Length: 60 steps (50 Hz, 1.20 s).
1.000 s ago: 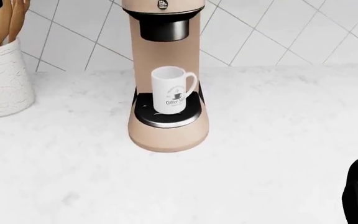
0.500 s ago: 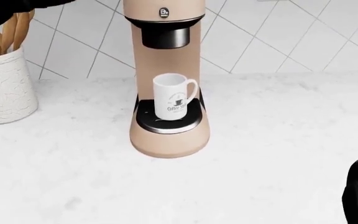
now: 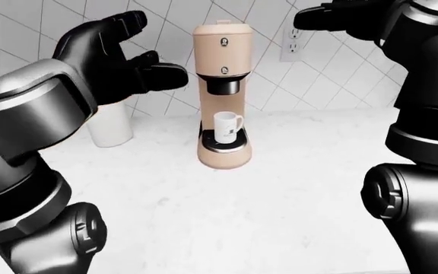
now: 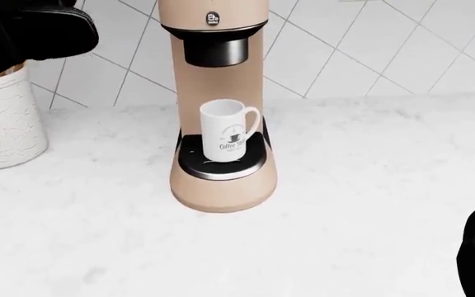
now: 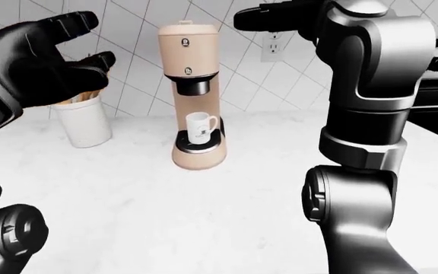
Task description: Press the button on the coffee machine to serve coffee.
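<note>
In the head view the left hand (image 4: 35, 34) now fills more of the top-left corner than half a second ago, a black mass covering the wooden utensils that showed above the white crock (image 4: 5, 120) before, while the coffee machine (image 4: 221, 111) has barely shifted in the picture. The eye views show that hand (image 3: 124, 60) raised left of the machine, fingers spread and released, holding nothing and apart from the machine's body. The right hand (image 5: 268, 20) is lifted high at the top of the right-eye view, above and right of the machine's top; whether it is released or clenched cannot be told. The tan coffee machine stands on the white marbled surface (image 4: 369, 185) against the tiled wall, with two small round dark buttons on its face, the upper one (image 3: 224, 41) near the top and the lower one (image 4: 213, 19) just above the black spout. A white mug (image 4: 228, 132) sits upright on the drip tray under the spout; its print reads "Coffee" with smaller text too fine to read. A wall outlet (image 3: 289, 44) shows right of the machine.
</note>
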Tool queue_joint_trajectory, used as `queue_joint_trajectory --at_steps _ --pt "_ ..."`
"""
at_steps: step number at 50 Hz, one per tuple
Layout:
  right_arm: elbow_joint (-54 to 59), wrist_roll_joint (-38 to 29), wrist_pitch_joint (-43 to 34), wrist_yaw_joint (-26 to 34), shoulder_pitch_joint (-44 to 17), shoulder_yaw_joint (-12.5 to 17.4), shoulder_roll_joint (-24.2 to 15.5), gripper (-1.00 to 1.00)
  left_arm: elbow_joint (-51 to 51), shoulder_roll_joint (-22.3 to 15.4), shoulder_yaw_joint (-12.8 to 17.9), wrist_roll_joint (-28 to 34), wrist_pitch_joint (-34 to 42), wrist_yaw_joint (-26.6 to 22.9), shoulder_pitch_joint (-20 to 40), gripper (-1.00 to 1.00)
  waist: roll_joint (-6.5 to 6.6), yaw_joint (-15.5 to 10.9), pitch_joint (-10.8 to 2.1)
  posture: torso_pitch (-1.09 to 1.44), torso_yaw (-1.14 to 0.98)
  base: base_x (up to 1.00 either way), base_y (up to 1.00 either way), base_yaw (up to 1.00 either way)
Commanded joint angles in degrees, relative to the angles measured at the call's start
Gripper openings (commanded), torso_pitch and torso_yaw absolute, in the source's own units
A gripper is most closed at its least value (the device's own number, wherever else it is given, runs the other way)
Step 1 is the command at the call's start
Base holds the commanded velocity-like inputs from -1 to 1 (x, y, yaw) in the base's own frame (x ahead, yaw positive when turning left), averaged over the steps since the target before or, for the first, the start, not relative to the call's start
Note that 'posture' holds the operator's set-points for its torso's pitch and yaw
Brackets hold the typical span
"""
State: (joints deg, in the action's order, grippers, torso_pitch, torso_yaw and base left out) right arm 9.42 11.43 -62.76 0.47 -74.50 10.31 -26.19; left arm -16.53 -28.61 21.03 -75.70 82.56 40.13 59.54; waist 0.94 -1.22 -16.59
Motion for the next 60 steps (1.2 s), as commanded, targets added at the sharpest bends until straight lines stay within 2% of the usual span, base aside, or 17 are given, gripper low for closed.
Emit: queue_joint_trajectory --at_steps 1,5,8,12,22,39,48,60 --pt "-1.0 0.0 1.6 0.0 -1.8 0.2 -0.3 1.00 -0.1 -2.0 -1.4 -8.4 -5.0 5.4 1.5 1.00 0.03 0.0 -0.41 -0.48 0.00 0.00 0.00 0.00" --pt "-1.4 0.1 1.5 -0.1 -1.4 0.5 -0.3 1.00 0.0 -5.0 -5.8 -15.9 -10.2 9.7 1.6 1.00 0.11 -0.1 -0.44 -0.48 0.00 0.00 0.00 0.00" --pt "-1.9 0.3 1.5 -0.3 -1.0 0.6 -0.3 1.00 -0.6 -6.1 -7.9 -19.7 -12.7 12.1 1.6 1.00 0.10 -0.3 -0.39 -0.48 0.00 0.00 0.00 0.00" --pt "-2.6 0.7 1.3 -0.5 -0.2 0.8 -0.3 1.00 -2.0 -6.4 -9.6 -21.7 -14.2 13.3 1.1 1.00 0.18 -0.4 -0.33 -0.48 0.00 0.00 0.00 0.00" --pt "-2.7 1.1 1.5 -1.0 0.2 0.7 -0.3 1.00 -4.9 -5.5 -12.6 -30.1 -17.0 20.3 2.5 1.00 0.20 -0.5 -0.23 -0.48 0.00 0.00 0.00 0.00" --pt "-0.7 1.2 3.4 -1.0 0.2 0.3 0.5 1.00 -5.7 1.8 -16.2 -28.3 -16.0 21.1 4.5 1.00 -0.19 -0.6 -0.28 -0.48 0.00 0.00 0.00 0.00" --pt "-1.6 1.6 3.6 -1.4 1.4 0.6 0.7 1.00 -6.1 3.6 -16.7 -28.3 -15.7 22.0 4.2 1.00 -0.34 -0.6 -0.34 -0.48 0.00 0.00 0.00 0.00" --pt "-2.7 2.3 3.4 -2.0 2.5 0.9 0.8 1.00 -5.7 6.0 -17.2 -25.0 -15.0 20.4 3.4 1.00 -0.55 -0.6 -0.47 -0.48 0.00 0.00 0.00 0.00"
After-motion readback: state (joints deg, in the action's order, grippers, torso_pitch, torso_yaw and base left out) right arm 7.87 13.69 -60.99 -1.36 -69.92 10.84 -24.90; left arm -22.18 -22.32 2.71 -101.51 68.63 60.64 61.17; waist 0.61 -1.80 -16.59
